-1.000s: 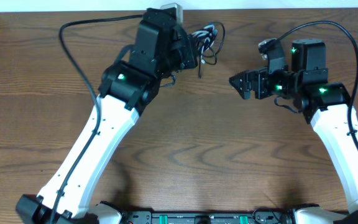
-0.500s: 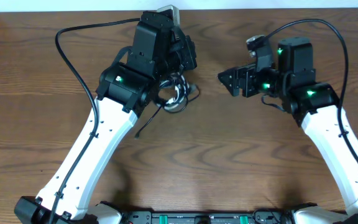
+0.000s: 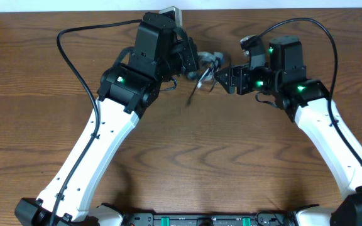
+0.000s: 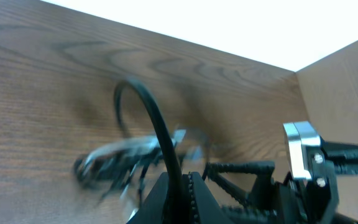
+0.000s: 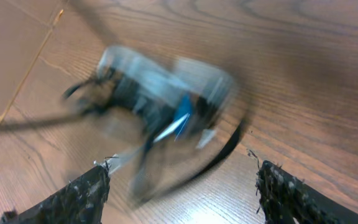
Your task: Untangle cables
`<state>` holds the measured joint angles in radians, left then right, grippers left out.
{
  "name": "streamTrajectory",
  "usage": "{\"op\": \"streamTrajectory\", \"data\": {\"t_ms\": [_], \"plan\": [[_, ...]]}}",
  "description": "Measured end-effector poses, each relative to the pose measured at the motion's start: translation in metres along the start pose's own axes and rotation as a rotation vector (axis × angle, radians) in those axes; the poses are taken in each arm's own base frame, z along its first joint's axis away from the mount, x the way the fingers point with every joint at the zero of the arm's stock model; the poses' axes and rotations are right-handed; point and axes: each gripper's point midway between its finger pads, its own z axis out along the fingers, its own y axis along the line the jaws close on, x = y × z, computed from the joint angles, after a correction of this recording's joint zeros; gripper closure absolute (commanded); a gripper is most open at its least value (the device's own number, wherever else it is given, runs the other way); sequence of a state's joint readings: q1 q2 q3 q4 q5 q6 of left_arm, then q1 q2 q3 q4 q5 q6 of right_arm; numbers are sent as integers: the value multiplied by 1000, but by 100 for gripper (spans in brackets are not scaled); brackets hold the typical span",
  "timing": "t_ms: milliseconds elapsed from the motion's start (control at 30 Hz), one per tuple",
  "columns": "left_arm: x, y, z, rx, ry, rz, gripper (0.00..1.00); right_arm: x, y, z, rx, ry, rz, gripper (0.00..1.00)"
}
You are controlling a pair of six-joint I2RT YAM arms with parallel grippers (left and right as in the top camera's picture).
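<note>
Cables (image 3: 206, 65): tangled bunch between both grippers, near the table's (image 3: 187, 144) far edge. Left gripper (image 4: 178, 186) is clamped on a black cord, clear only in its wrist view. Right gripper (image 5: 182, 174) has its jaws apart, with the bunch just ahead of the gap. Motion blur makes single cords and plugs unreadable.

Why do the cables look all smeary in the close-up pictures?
Right wrist view: the cables are a streaky smear, probably because they are swinging fast, while the wooden table and the tool's fingers look sharp. Left wrist view: they are smeared too, and a plain white surface beyond the table fills the top. Overhead view: mostly crisp, only the cables look a bit fuzzy.
</note>
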<state>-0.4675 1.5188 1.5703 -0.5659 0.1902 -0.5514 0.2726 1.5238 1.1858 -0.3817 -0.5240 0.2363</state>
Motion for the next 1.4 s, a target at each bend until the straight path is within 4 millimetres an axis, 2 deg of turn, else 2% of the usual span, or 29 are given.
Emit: {"op": "streamTrajectory", "data": {"t_ms": [100, 200, 400, 533, 700, 867, 967, 1000, 1167, 1400], "plan": [[2, 0, 0, 1, 8, -3, 93, -2, -3, 6, -3, -7, 40, 32], [2, 0, 0, 1, 10, -3, 93, 2, -3, 16, -7, 9, 89, 32], [2, 0, 0, 1, 10, -3, 93, 22, 8, 45, -35, 76, 125, 32], [2, 0, 0, 1, 10, -3, 93, 17, 16, 47, -61, 61, 159, 34], [2, 0, 0, 2, 9, -3, 92, 20, 15, 50, -57, 72, 238, 35], [2, 0, 0, 1, 10, -3, 93, 24, 4, 69, -44, 77, 281, 36], [3, 1, 0, -1, 13, -4, 93, 25, -4, 81, -38, 73, 291, 47], [3, 1, 0, -2, 14, -4, 93, 26, -5, 82, -36, 74, 296, 54], [3, 1, 0, -2, 15, -4, 92, 26, -5, 84, -34, 70, 305, 71], [3, 1, 0, -2, 14, -4, 93, 25, -3, 85, -32, 66, 304, 71]]}}
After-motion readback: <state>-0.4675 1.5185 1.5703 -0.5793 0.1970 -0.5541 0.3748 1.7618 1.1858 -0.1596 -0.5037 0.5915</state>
